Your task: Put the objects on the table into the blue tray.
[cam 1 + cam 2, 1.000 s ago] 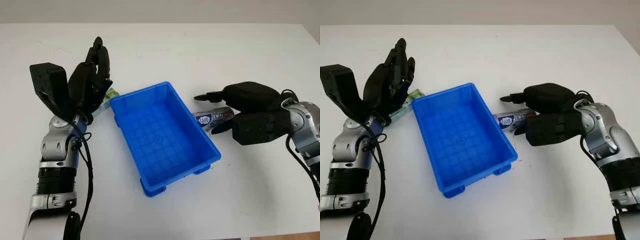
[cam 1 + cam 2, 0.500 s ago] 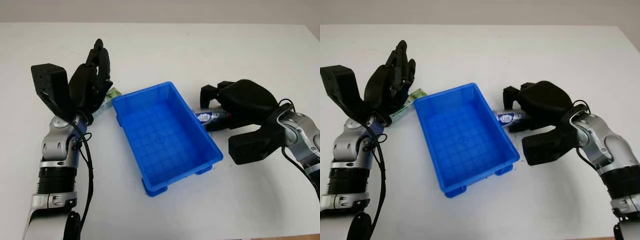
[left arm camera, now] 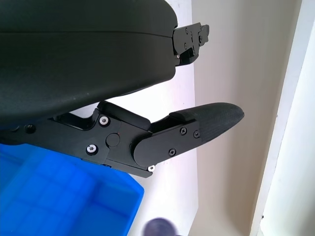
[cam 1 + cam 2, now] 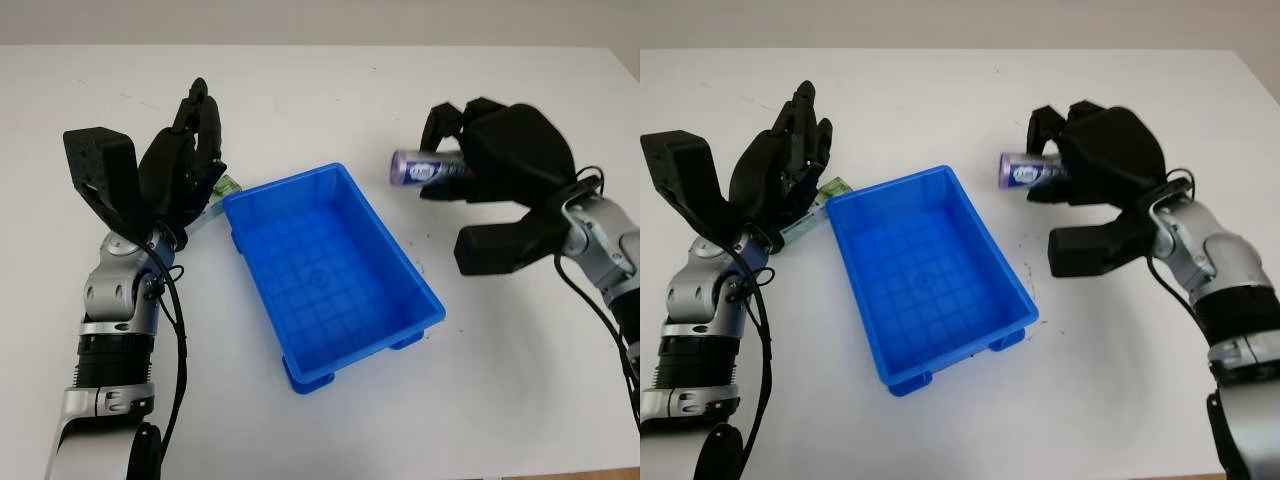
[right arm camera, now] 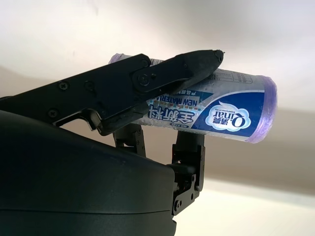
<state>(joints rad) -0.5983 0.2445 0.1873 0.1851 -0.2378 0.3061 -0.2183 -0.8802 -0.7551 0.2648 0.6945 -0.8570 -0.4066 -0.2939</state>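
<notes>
My left hand (image 4: 185, 165) is open, raised over the green packet (image 4: 222, 189) just left of the blue tray (image 4: 330, 275). My right hand (image 4: 500, 160) grips the purple roll (image 4: 422, 167), airborne, right of tray.

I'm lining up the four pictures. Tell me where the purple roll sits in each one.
Left eye view: purple roll in the right hand, raised right of the blue tray.
Right eye view: same, roll beside the tray's right far corner.
Left wrist view: a blurred purple blob at the bottom edge, perhaps the roll; cannot tell.
Right wrist view: roll pinched under one finger.
Shared landmark in all but the right wrist view: the blue tray.
</notes>
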